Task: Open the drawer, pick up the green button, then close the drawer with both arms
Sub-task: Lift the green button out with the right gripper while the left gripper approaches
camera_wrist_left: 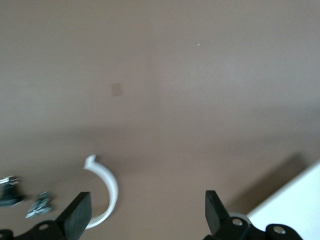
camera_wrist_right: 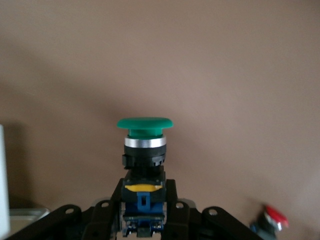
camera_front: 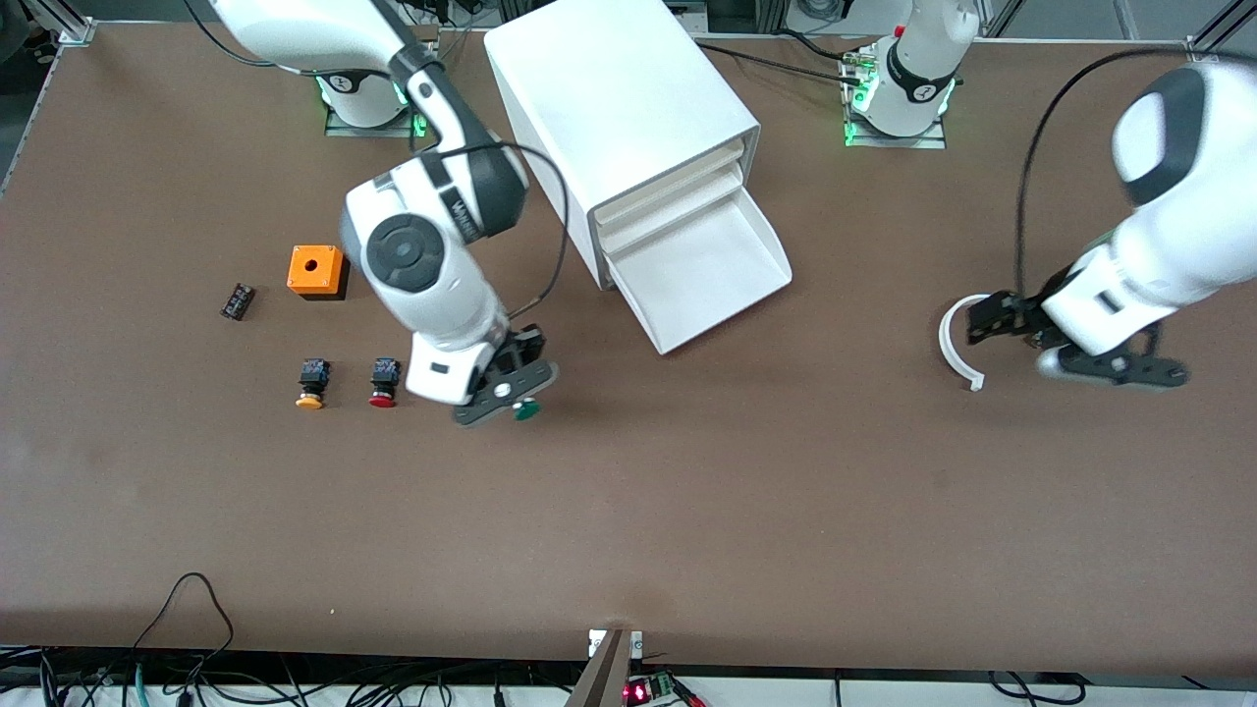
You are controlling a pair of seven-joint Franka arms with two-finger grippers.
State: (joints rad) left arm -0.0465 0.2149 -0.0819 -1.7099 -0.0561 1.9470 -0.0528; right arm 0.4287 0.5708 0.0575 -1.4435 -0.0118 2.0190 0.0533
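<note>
The white cabinet (camera_front: 619, 108) stands near the arms' bases, and its lowest drawer (camera_front: 702, 260) is pulled out and looks bare inside. My right gripper (camera_front: 511, 391) hangs over the table beside the drawer's front, shut on the green-capped button (camera_front: 526, 409). The right wrist view shows the fingers (camera_wrist_right: 172, 200) clamping the black-blue body, with the button (camera_wrist_right: 145, 131) cap pointing away from the right gripper (camera_wrist_right: 144, 210). My left gripper (camera_front: 1011, 339) is high over the table toward the left arm's end. The left gripper (camera_wrist_left: 147, 212) is open and holds nothing.
A white curved strip (camera_front: 955, 339) lies by the left gripper and is the white strip (camera_wrist_left: 107, 190) in its wrist view. A red-capped button (camera_front: 383, 383), a yellow-capped button (camera_front: 311, 383), an orange box (camera_front: 315, 270) and a small black part (camera_front: 237, 300) sit toward the right arm's end.
</note>
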